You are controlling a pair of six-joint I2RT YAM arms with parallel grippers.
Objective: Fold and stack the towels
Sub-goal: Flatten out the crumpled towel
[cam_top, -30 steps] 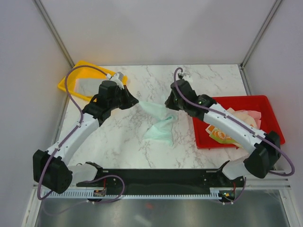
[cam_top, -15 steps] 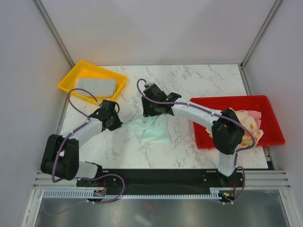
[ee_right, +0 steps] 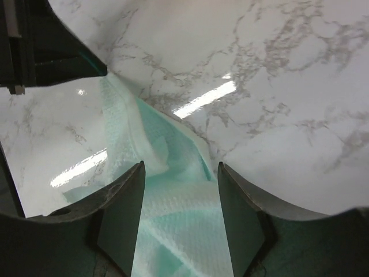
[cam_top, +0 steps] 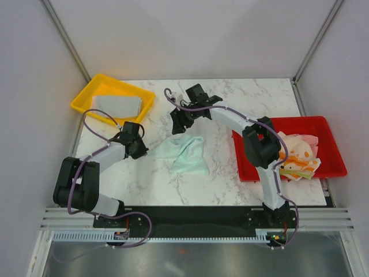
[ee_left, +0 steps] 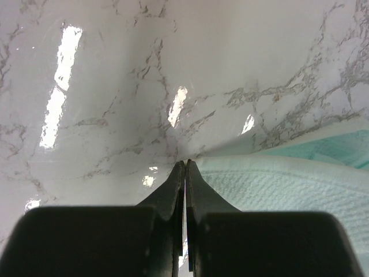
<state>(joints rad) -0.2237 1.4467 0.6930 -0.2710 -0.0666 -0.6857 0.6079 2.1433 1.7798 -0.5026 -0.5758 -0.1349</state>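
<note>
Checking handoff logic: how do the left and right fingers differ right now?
On the left gripper the fingers are shut, pinching a corner of the green towel; on the right gripper the fingers stand apart, holding nothing. The left gripper sits low at the towel's left corner; the right gripper hovers above its far side. Both face the same towel.

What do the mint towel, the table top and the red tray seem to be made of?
The mint towel: soft woven cloth, matte; waffle texture, limp folds. The table top: hard, glossy, marble-patterned, perhaps laminate; it mirrors lamps. The red tray: likely moulded plastic; smooth, uniform colour.
</note>
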